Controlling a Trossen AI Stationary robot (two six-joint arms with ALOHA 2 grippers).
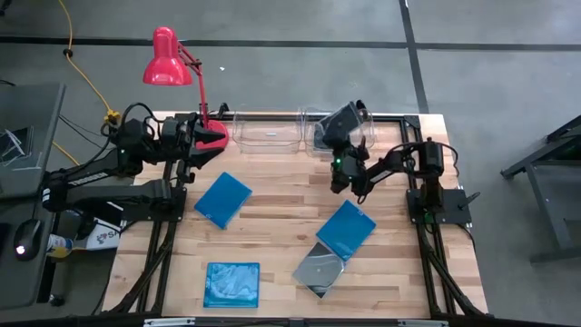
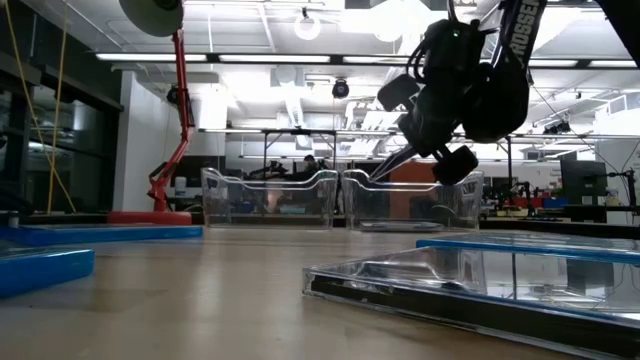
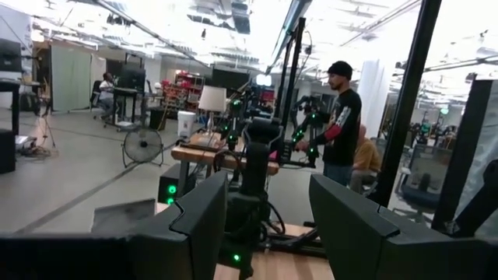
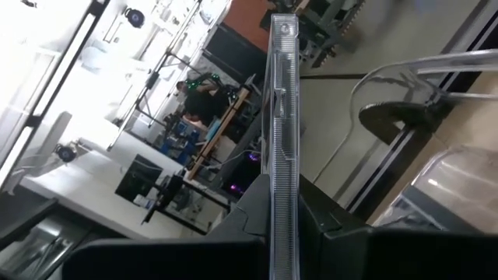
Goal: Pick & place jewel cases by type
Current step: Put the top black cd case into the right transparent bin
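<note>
My right gripper (image 1: 347, 145) is shut on a smoky grey jewel case (image 1: 342, 118) held up over the right clear bin (image 1: 320, 136) at the table's far edge. In the low view the case (image 2: 392, 162) slants down toward that bin (image 2: 410, 203). Three blue cases lie flat on the table: one left of centre (image 1: 222, 200), one near the front (image 1: 231, 283), one right of centre (image 1: 346, 229). The last overlaps a corner of another grey case (image 1: 320, 270). My left gripper (image 3: 268, 225) is open and waits at the far left by the lamp base. My right gripper pinches the grey case between its two fingers (image 4: 327, 222), one on each flat face, at the case's edge (image 4: 283, 194) nearest the wrist. The case is lifted clear of the table and stands out beyond the fingers, tilted, edge-on to the wrist camera.
A second clear bin (image 1: 268, 132) stands left of the right one. A red desk lamp (image 1: 172, 59) rises from the table's far-left corner. Bare wood lies between the bins and the blue cases. A person (image 3: 340, 124) stands in the room beyond the table.
</note>
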